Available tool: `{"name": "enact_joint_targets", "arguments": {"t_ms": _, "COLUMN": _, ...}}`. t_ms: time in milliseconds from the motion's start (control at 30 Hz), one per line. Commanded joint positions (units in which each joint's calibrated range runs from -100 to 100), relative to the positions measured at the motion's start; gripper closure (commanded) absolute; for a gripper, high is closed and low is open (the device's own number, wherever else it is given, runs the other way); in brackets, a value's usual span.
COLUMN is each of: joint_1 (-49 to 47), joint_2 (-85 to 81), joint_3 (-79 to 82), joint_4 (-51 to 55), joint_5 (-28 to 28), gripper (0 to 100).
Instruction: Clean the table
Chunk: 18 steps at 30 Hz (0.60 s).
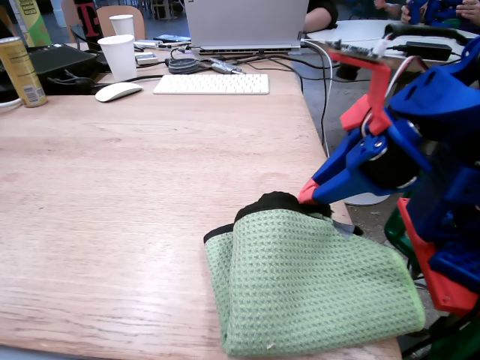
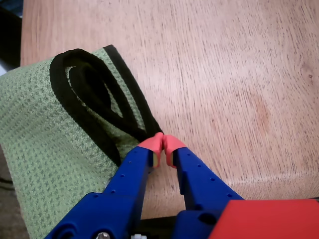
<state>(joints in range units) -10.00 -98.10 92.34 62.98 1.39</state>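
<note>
The light oak table (image 1: pixel 150 187) fills both views; its grain shows in the wrist view (image 2: pixel 224 74). A green waffle-weave cloth (image 1: pixel 300 285) with a black hem lies folded at the table's near right corner, and in the wrist view it (image 2: pixel 35 129) is on the left. My blue gripper (image 1: pixel 309 193) with red tips comes in from the right. Its tips meet at the raised black hem. In the wrist view the gripper (image 2: pixel 162 144) is shut, with its tips pinched at the end of the hem's loop.
At the back of the table stand a white keyboard (image 1: pixel 211 83), a white mouse (image 1: pixel 118 91), a paper cup (image 1: pixel 118 56), a yellow can (image 1: pixel 20 71), a laptop (image 1: pixel 246 24) and cables. The table's right edge runs under the cloth.
</note>
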Motion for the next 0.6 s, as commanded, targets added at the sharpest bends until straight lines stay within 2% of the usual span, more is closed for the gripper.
{"name": "enact_joint_targets", "arguments": {"t_ms": 0, "joint_1": -0.1, "joint_2": 0.3, "joint_3": -0.2, "joint_4": -0.7, "joint_5": 0.2, "gripper": 100}}
{"name": "enact_joint_targets", "arguments": {"t_ms": 567, "joint_1": -0.8, "joint_2": 0.3, "joint_3": -0.2, "joint_4": -0.7, "joint_5": 0.2, "gripper": 100}}
